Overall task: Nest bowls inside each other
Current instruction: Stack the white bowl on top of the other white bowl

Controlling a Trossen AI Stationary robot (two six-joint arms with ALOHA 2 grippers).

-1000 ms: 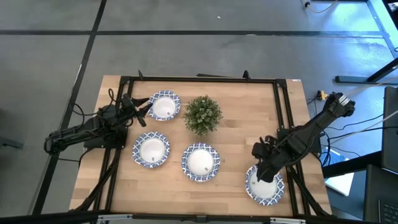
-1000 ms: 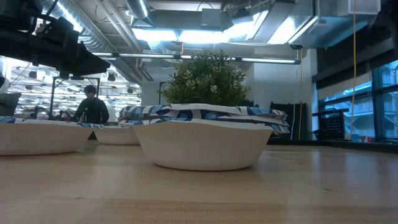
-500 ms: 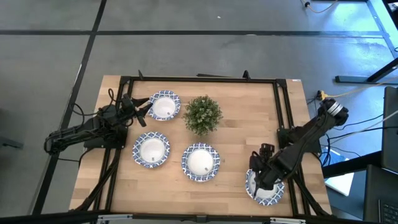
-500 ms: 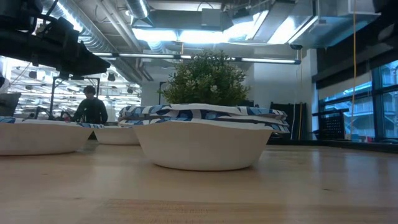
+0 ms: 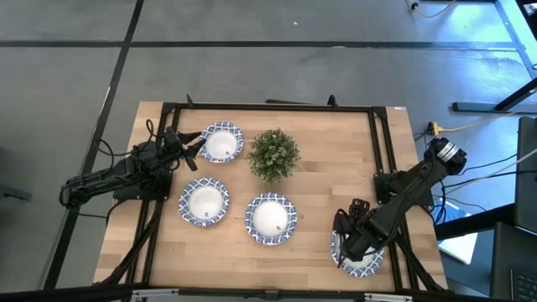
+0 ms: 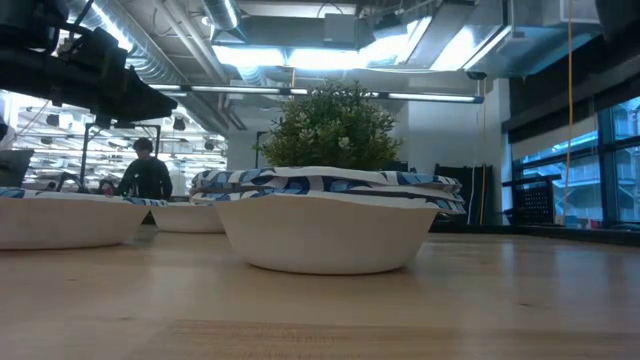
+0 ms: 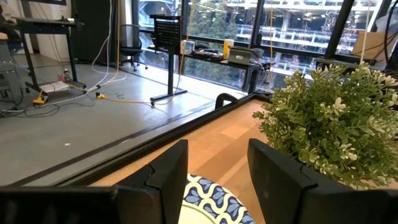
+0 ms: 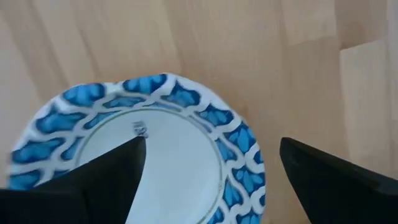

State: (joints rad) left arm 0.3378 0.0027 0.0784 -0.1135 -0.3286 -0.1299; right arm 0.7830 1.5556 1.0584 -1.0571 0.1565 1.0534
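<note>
Pale wood planks make up the bench (image 5: 319,159), seen from above with a black frame around it. Four round shallow bowls, white inside with blue-and-white patterned rims, lie on it: one at the far left (image 5: 221,142), one at the near left (image 5: 204,201), one in the middle near the front (image 5: 270,218), and one at the near right corner (image 5: 359,257). A small green leafy potted plant (image 5: 273,153) stands just beside the far-left bowl. The left tool (image 5: 191,143) hangs by the rim of that far-left bowl, its dark arm stretched along the bench's left edge. The right tool (image 5: 346,239) sits over the left part of the near-right bowl, fingers spread.

At bench level, a white bowl (image 6: 322,232) stands in front, with patterned rims showing behind it and the plant (image 6: 332,128) rising beyond. Two more bowls (image 6: 65,218) stand to the left. A person (image 6: 146,172) shows far off in the room.

In the left wrist view, the left tool (image 7: 214,174) is released, its two dark fingers (image 7: 168,177) apart above a patterned bowl rim (image 7: 211,199), the plant (image 7: 336,121) close by.

In the right wrist view, the right tool (image 8: 208,171) is released, one finger (image 8: 112,168) over the bowl's (image 8: 180,155) white inside, the other beyond its rim, over the wood.
</note>
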